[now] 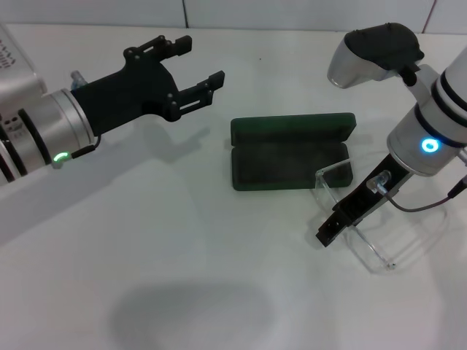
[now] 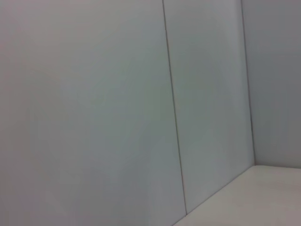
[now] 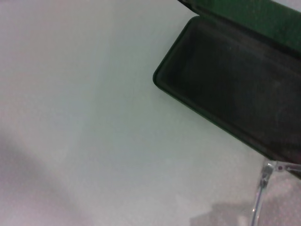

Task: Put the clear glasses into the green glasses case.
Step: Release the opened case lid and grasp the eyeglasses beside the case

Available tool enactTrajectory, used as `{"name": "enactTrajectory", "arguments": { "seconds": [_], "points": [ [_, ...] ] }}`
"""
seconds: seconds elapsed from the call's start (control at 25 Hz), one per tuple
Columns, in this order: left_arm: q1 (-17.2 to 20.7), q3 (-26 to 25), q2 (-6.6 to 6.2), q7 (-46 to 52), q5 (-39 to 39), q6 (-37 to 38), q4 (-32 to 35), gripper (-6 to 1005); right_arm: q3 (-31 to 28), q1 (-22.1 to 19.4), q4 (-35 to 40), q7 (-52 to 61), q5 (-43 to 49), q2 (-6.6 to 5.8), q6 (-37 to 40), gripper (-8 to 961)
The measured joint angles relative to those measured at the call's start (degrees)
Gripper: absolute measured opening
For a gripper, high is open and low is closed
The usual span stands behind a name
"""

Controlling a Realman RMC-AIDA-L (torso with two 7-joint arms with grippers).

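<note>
Two arms: left gripper [image 1: 195, 71] fingers apart, aloft; right gripper [image 1: 326, 232] fingers unclear, at clear glasses [image 1: 379, 240] beside open green glasses case [image 1: 290, 153].

A plain white desk [image 1: 182, 248] fills the head view, smooth and matte, with soft grey shadows lying across it, the largest a rounded patch near its front edge. Behind the desk stands a pale wall [image 1: 292, 11] made of flat panels, with thin dark seams running between them. In the left wrist view the same wall [image 2: 94, 103] shows two such seams, and a strip of desk [image 2: 254, 197] meets its base.
</note>
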State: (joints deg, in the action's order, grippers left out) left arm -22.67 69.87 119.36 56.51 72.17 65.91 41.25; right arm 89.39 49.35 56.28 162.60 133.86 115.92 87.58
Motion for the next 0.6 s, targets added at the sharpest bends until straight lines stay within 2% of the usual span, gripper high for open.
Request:
{"name": "enactTrajectory", "arguments": {
  "seconds": [0.12,0.6],
  "points": [
    [-0.08,0.00,0.00,-0.01,0.05,-0.01,0.02,756,0.00,0.00,0.00,-0.12,0.00,-0.01,0.03,678],
    [-0.26,-0.15,0.00,-1.15,0.08,-0.08,-0.03,757,0.22,-0.12,-0.03,-0.27,0.04,0.00,0.32,478]
  ]
}}
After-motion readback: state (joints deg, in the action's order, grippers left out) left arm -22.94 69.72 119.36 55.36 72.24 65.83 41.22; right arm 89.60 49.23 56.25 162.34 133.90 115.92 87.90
